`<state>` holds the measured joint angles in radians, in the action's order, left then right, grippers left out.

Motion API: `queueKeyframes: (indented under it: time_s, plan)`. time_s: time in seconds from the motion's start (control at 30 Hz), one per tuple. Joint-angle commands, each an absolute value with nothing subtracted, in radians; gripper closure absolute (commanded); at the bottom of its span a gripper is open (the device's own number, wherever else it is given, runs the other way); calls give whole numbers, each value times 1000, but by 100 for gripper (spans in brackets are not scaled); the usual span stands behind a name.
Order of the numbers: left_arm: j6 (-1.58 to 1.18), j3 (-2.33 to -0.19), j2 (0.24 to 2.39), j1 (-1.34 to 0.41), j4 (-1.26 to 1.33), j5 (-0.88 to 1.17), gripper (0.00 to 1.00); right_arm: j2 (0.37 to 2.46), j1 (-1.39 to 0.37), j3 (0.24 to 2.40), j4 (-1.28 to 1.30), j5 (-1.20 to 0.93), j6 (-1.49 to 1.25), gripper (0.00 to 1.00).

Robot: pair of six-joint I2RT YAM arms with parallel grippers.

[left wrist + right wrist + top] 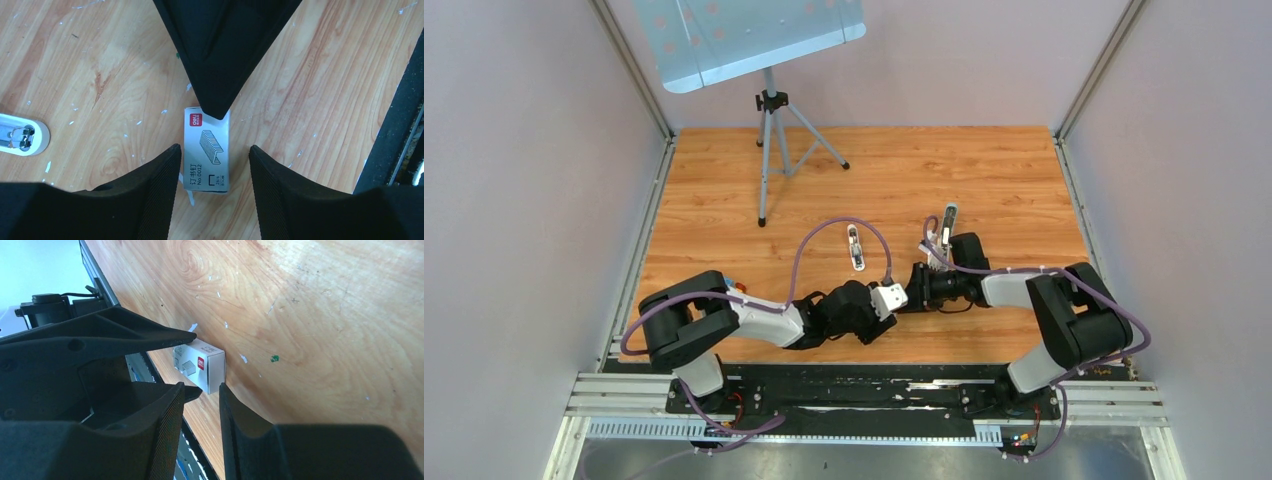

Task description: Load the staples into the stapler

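Wood-grain table, scuffed and flecked with white chips, boxed in by plain grey walls. At the back, a tripod carries a pale blue perforated panel. The white stapler lies mid-table, apart from both arms. The left gripper straddles a small white printed box, jaws wide, not clamped. The right gripper, jaws narrow with nothing between them, touches the box's end. The staples themselves I cannot make out.
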<state>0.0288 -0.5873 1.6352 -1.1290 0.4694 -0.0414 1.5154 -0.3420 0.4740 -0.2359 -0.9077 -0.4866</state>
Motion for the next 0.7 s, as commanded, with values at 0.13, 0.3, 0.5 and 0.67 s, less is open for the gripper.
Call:
queueKeyframes:
  time_s: [0.13,0.3,0.5,0.67]
  plan:
    - [40,-611,1669,-1138,495,-26,51,1590,-328,485,-303,-966,-492,65]
    - [35,-615,1681,-1139,499,-23,53,1622,-328,486,-350,-996,-517,66]
    - [41,-618,1695,-1137,497,-18,55,1639,-328,490,-371,-1010,-524,68]
    - [44,-615,1695,-1138,497,-20,56,1645,-328,488,-393,-1030,-540,69]
